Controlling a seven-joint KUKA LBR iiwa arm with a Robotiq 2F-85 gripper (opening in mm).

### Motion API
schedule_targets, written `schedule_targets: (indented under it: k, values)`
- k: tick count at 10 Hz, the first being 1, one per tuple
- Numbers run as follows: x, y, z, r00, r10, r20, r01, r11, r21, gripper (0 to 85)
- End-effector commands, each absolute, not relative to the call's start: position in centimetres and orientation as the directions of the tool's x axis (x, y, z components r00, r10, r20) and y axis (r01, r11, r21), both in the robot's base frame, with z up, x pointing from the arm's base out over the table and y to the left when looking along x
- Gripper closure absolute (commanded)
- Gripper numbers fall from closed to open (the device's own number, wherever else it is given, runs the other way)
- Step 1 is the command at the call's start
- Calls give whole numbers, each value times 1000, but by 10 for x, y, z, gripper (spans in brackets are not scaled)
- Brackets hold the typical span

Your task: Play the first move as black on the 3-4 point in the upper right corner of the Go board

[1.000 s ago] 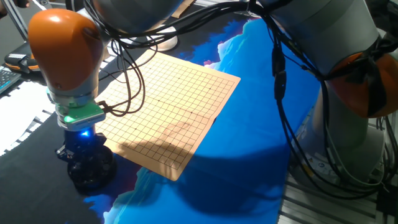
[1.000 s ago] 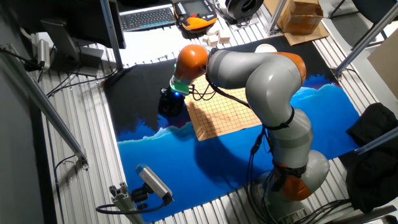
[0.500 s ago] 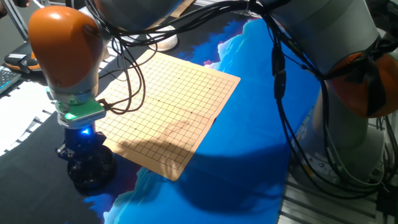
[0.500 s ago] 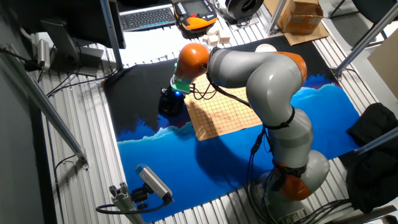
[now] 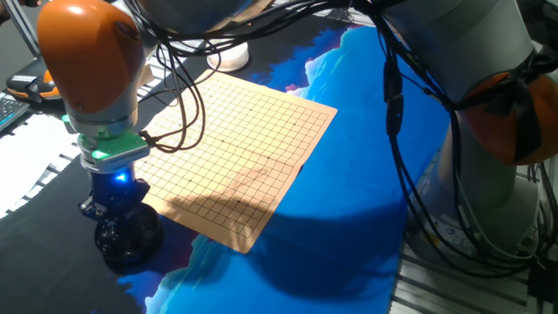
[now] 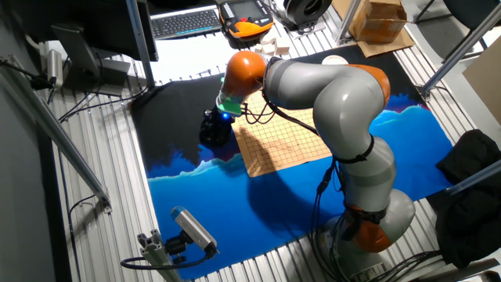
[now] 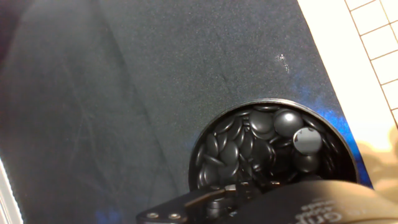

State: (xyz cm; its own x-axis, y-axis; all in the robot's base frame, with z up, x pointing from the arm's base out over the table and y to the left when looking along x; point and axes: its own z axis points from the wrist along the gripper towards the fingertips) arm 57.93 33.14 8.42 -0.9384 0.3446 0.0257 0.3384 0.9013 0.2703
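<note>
Arm pose: the KUKA arm (image 6: 337, 102) reaches from its base at the near right, across the Go board (image 5: 240, 153), and bends down at the board's left end. The orange wrist joint (image 5: 87, 52) stands near upright, with a green-lit ring (image 5: 112, 150) and a blue light below it.
Gripper: the gripper (image 5: 112, 205) points straight down, just above the black bowl (image 5: 126, 240). In the fixed views it shows only as a dark block; the hand view shows just part of its dark body at the bottom edge. Finger opening: cannot tell.
Bowl: round, black, on the dark mat (image 7: 124, 93) just beside the board's left edge. In the hand view the bowl (image 7: 205, 140) is heaped with glossy black stones.
Black stone: which single stone is to be played cannot be told; all black stones (image 7: 249, 149) in view lie in the bowl. One stone (image 7: 307, 140) near the right rim catches the light.
Board: tan, gridded, flat on the blue cloth (image 5: 349, 218); no stone seen on its grid. Its near left part lies in the arm's shadow.
Other: a white bowl (image 6: 335, 60) sits beyond the far end of the board.
</note>
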Motion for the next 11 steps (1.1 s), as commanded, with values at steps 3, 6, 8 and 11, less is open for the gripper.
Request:
schedule_targets:
  k: [3, 6, 8, 11]
  values:
    - [573, 330, 92, -948, 317, 34, 315, 911, 266, 850]
    - [572, 317, 108, -964, 255, 70, 264, 922, 283, 850]
    - [572, 309, 115, -973, 218, 76, 231, 932, 281, 850]
    - [569, 306, 120, -986, 152, 73, 166, 952, 256, 850]
